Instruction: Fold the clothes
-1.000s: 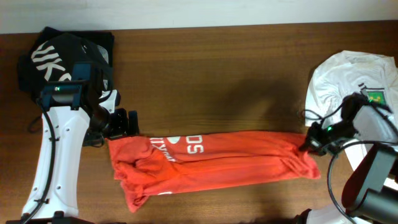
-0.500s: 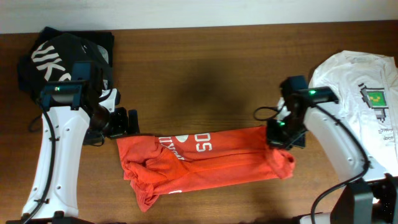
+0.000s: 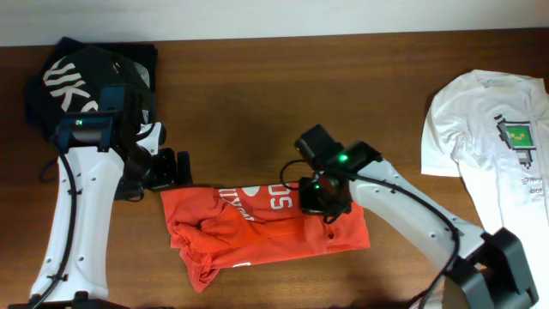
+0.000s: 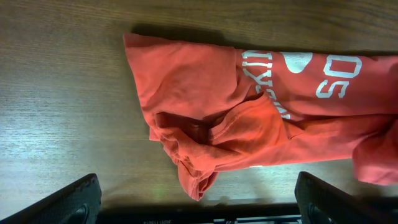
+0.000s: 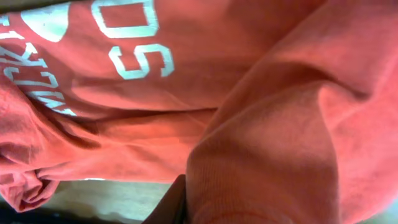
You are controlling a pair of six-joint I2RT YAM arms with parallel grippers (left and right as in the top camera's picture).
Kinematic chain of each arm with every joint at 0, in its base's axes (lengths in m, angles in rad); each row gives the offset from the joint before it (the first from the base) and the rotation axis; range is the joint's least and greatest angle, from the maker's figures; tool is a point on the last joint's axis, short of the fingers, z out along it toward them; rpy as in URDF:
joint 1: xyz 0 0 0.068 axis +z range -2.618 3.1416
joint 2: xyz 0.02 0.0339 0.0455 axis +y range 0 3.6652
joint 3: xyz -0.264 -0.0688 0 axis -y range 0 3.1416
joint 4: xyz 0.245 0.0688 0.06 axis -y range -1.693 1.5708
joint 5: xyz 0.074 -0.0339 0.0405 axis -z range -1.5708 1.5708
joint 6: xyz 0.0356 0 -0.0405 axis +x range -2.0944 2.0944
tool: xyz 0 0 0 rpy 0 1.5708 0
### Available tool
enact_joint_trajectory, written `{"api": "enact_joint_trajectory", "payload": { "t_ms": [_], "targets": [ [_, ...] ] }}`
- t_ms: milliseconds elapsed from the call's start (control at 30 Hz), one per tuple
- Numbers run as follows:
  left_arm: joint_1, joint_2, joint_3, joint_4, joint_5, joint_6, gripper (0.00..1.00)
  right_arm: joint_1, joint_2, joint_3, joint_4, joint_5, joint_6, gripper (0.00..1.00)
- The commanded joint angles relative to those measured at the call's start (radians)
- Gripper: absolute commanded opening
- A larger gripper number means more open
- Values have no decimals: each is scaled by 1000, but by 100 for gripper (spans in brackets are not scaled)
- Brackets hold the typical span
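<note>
The orange-red T-shirt [image 3: 249, 230] with white lettering lies crumpled on the table's front middle. My right gripper [image 3: 319, 199] is shut on its right end and holds that end doubled over the shirt's middle, beside the lettering. In the right wrist view the cloth [image 5: 267, 124] fills the frame and bulges over one dark finger [image 5: 175, 208]. My left gripper [image 3: 176, 169] is open and empty just off the shirt's upper left corner. In the left wrist view its jaws stand wide apart, with the shirt's bunched left end [image 4: 211, 118] ahead of the gripper [image 4: 199, 210].
A black T-shirt with white letters [image 3: 86, 69] lies bunched at the back left, behind the left arm. A white T-shirt with a green square print [image 3: 489, 129] lies at the right edge. Bare wooden table [image 3: 283, 103] lies between them.
My right gripper has swept left from the table's right side, carrying the shirt's right end over the shirt, which is now about three-quarters as long. The left arm has not moved.
</note>
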State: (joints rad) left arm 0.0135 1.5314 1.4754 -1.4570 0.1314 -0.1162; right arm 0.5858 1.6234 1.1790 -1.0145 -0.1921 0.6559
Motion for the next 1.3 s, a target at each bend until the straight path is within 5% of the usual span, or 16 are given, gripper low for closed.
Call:
{"api": "enact_joint_trajectory", "payload": {
  "t_ms": [0, 33, 67, 100, 233, 333, 533, 833, 1000, 1067, 1133, 1267],
  "targets": [
    [2, 5, -1, 1, 4, 10, 99, 43, 24, -2, 31, -7, 41, 13],
    [2, 5, -1, 1, 4, 9, 99, 57, 23, -2, 51, -7, 41, 17],
    [2, 5, -1, 1, 4, 9, 99, 67, 23, -2, 63, -7, 41, 51],
    [2, 5, -1, 1, 4, 10, 99, 76, 23, -2, 71, -14, 35, 74],
    [2, 5, -1, 1, 4, 10, 99, 56, 21, 112, -70, 11, -65, 81],
    [2, 5, -1, 0, 4, 10, 99, 6, 19, 248, -270, 141, -98, 99],
    [2, 5, -1, 1, 4, 10, 99, -16, 21, 99, -214, 37, -98, 100],
    [2, 5, -1, 1, 4, 9, 99, -17, 23, -84, 96, -92, -71, 64],
    [2, 5, -1, 0, 4, 9, 99, -17, 51, -84, 118, -89, -63, 63],
    [2, 5, -1, 1, 4, 9, 99, -17, 89, -84, 144, -88, -60, 49],
    [2, 5, -1, 1, 4, 9, 99, -17, 105, -83, 216, -85, -61, 10],
    [2, 5, -1, 5, 4, 9, 99, -16, 105, -83, 344, -85, -109, 4]
  ]
}}
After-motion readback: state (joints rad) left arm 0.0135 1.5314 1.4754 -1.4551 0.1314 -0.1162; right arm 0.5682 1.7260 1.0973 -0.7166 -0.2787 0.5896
